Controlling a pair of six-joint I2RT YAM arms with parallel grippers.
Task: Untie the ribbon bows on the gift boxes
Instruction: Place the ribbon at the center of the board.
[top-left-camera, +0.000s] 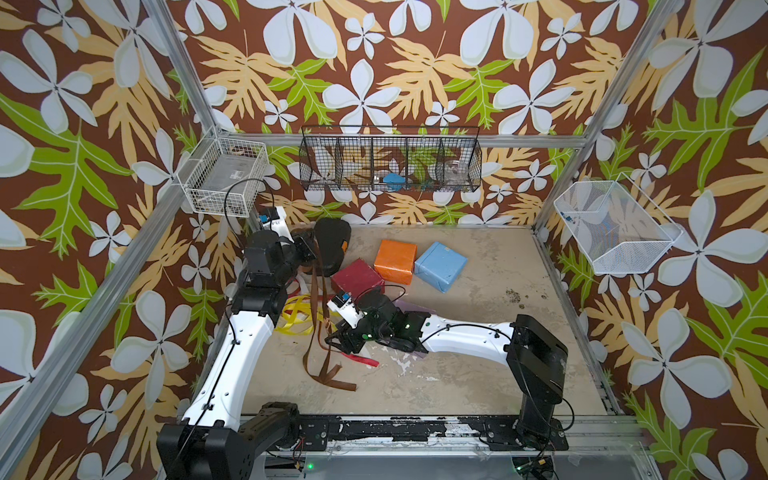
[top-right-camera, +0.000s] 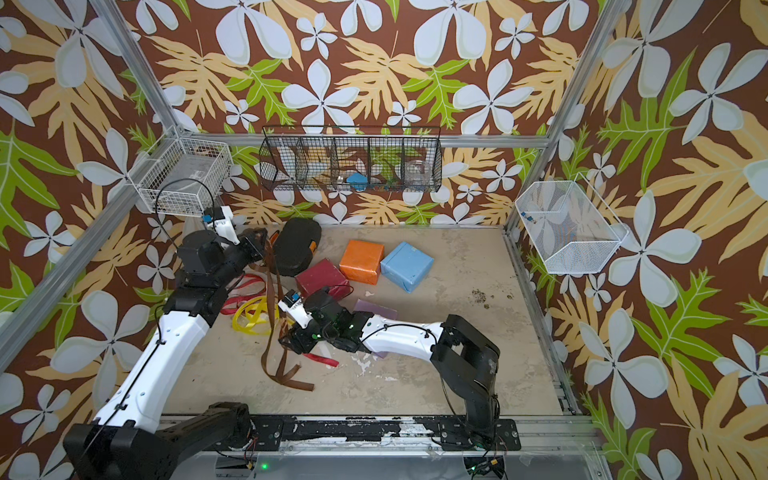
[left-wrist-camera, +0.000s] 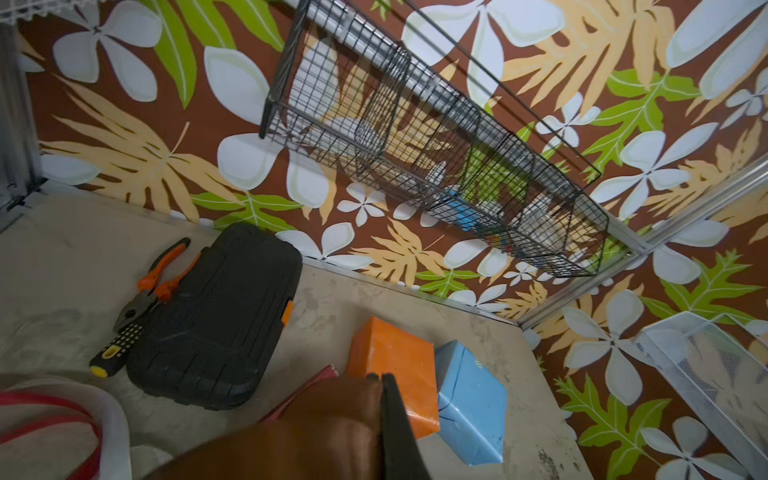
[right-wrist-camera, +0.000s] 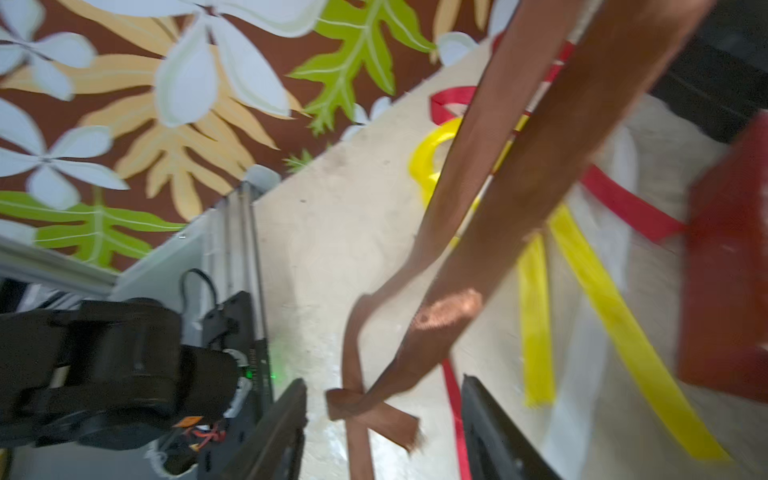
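Observation:
My left gripper (top-left-camera: 306, 246) is raised by the tool case and shut on the brown ribbon (top-left-camera: 320, 332). The ribbon hangs in two strands down to the table. In the left wrist view the brown ribbon (left-wrist-camera: 316, 428) fills the space beside the closed fingertips (left-wrist-camera: 388, 380). My right gripper (right-wrist-camera: 384, 399) is open, low over the table. The brown ribbon's crossed lower end (right-wrist-camera: 374, 411) lies between its jaws, untouched. The dark red (top-left-camera: 357, 279), orange (top-left-camera: 395, 261) and light blue (top-left-camera: 440, 266) gift boxes are bare. The lilac box (top-right-camera: 374, 309) is mostly hidden under my right arm.
Loose yellow (top-left-camera: 297, 318), red (top-right-camera: 245, 291) and white (top-left-camera: 302, 286) ribbons lie by my left arm. A red strip (top-left-camera: 363, 360) lies under my right wrist. The black tool case (top-left-camera: 330, 245), pliers (left-wrist-camera: 160, 278) and a screwdriver (left-wrist-camera: 118, 347) sit at the back left.

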